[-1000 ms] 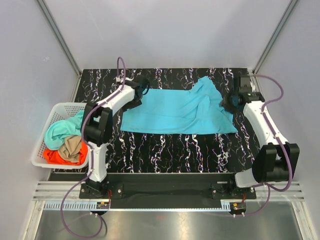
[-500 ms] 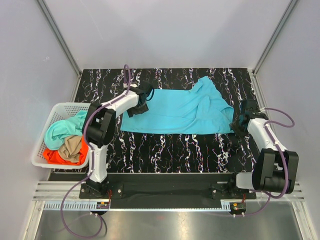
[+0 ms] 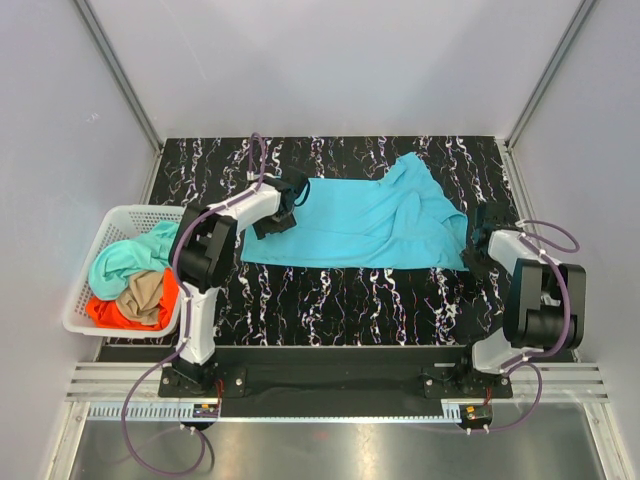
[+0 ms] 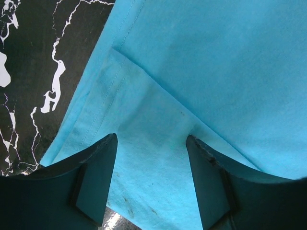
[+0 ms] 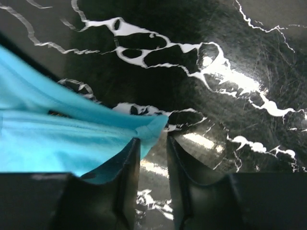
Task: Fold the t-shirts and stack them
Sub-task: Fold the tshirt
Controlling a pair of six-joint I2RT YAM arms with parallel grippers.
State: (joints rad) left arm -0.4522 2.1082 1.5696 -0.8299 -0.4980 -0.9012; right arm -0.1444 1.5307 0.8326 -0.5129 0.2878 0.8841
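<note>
A bright cyan t-shirt (image 3: 365, 225) lies spread across the black marbled table. My left gripper (image 3: 272, 217) hangs over its left edge. In the left wrist view the left gripper (image 4: 151, 143) is open wide, with a sleeve seam and flat cyan cloth (image 4: 158, 115) under the gap. My right gripper (image 3: 473, 255) sits low at the shirt's near right corner. In the right wrist view the right gripper (image 5: 152, 140) stands open by a narrow gap; the cyan corner (image 5: 152, 127) lies at its tips, draped on the left finger (image 5: 127, 158). More t-shirts, mint-teal (image 3: 120, 262), tan (image 3: 146, 292) and orange-red (image 3: 108, 313), fill a basket.
The white lattice basket (image 3: 82, 318) stands off the table's left edge beside the left arm. Grey walls and metal posts close in the table at the back and sides. Bare marbled table (image 3: 350, 300) lies between the shirt and the arm bases.
My right arm has swung from the shirt's far right side down to its near right corner, and its jaws have narrowed. The left gripper slid slightly nearer along the left edge.
</note>
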